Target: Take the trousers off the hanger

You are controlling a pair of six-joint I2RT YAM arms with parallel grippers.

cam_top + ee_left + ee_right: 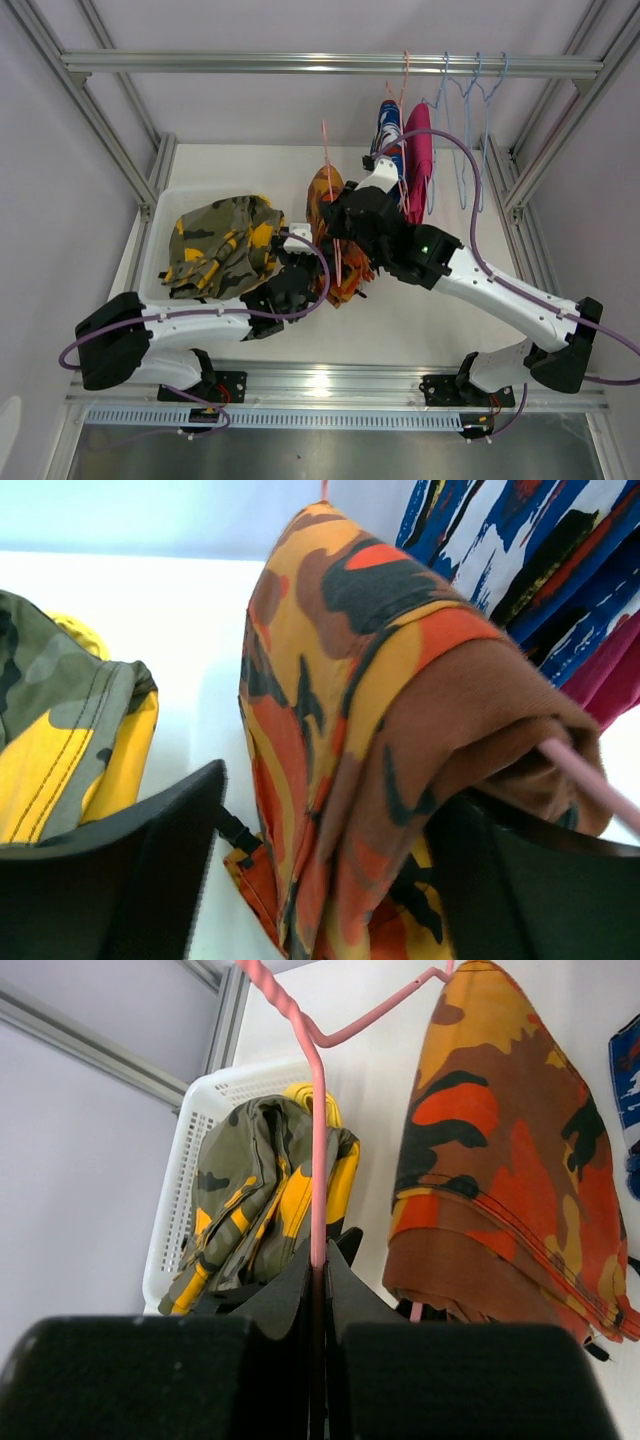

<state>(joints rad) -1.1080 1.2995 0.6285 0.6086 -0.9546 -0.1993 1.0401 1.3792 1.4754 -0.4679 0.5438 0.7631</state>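
Orange patterned trousers (325, 200) hang folded over a pink hanger (327, 150) above the middle of the table. My right gripper (320, 1260) is shut on the hanger's wire (318, 1140), with the trousers (490, 1160) draped just beside it. My left gripper (330, 790) stands open, one finger on each side of the lower part of the orange trousers (340, 680). The right finger lies against the cloth and the left finger stands apart from it. Blue-red-white trousers (390, 125) and magenta trousers (418, 160) hang at the back.
A white basket (160, 215) at the left holds olive-yellow camouflage trousers (220, 245). Several empty blue hangers (470, 110) hang from the aluminium rail (250, 63) at the back right. Frame posts stand on both sides.
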